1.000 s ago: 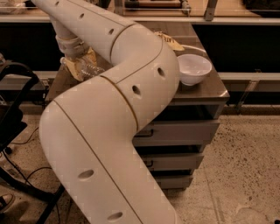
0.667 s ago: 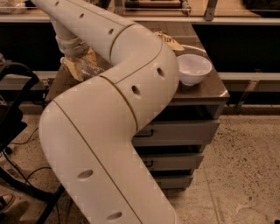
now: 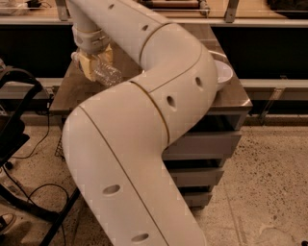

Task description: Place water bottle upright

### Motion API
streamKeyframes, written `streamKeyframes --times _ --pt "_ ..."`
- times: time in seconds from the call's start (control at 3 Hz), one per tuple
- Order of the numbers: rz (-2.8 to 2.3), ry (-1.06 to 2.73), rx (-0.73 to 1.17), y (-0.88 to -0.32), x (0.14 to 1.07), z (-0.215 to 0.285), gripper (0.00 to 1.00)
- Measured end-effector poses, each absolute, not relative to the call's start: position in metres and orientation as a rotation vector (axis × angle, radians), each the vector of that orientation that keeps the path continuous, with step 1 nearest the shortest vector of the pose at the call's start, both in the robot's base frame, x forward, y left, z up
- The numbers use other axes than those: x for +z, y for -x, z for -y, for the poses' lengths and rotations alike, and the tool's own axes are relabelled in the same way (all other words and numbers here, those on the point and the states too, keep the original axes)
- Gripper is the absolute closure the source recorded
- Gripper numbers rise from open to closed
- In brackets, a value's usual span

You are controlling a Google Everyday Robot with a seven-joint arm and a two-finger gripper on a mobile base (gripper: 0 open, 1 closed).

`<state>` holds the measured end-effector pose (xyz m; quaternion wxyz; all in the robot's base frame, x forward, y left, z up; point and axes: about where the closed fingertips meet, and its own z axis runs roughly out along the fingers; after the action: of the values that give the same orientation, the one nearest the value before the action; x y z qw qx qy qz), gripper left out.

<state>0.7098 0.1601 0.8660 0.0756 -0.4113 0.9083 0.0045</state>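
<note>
A steel-topped drawer cabinet stands on a speckled floor. Over its left part the gripper is clamped around the water bottle, which is tilted, not upright. A white bowl peeks out behind the robot arm.

Warm, dim light here. Underfoot, a speckled terrazzo floor, pale with dark flecks. In the middle stands a steel-topped table with 3 grey drawer fronts stacked beneath. Behind it, a wood-topped counter runs across the back, dark underneath. At left, a black frame and black cables trailing on the floor. The gripper hangs over the table's left part, jaws clamped on the water bottle.
</note>
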Motion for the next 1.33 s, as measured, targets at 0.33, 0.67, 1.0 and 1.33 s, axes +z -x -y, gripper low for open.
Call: streamKeyframes --times 0.33,0.67,1.0,1.33 --pt "-2.682 1.101 0.198 -0.705 0.899 -0.135 1.00" --pt "-2.527 0.942 0.408 -0.688 0.940 -0.097 1.00" --pt "-2.392 0.901 0.466 -0.658 0.959 -0.081 1.00" --pt "-2.308 0.906 0.483 -0.635 0.938 -0.072 1.00"
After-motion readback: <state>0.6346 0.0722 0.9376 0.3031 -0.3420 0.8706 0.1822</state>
